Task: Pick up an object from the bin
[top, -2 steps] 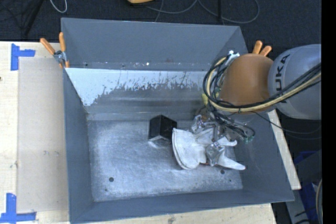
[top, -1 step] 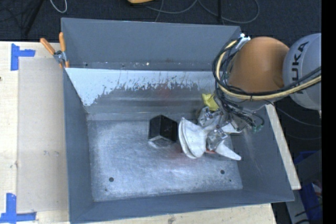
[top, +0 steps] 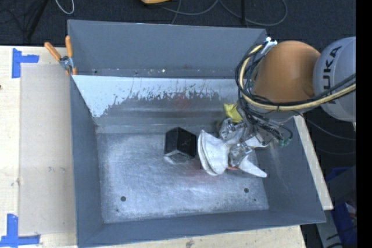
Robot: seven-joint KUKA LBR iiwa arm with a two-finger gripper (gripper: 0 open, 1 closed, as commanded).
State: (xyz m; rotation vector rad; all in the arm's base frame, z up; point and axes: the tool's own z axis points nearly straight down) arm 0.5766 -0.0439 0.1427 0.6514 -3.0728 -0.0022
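My gripper is low in the right half of the bin, its metal end right against a crumpled white thing that lies on the bin floor. A white pointed flap sticks out to the right beneath the gripper. Just left of the white thing sits a small black box. A yellow thing shows behind the gripper near the back wall, partly hidden by the arm's cables.
The arm with its orange dome and looped cables hangs over the bin's right rim and hides that corner. The bin's left half and front are bare floor.
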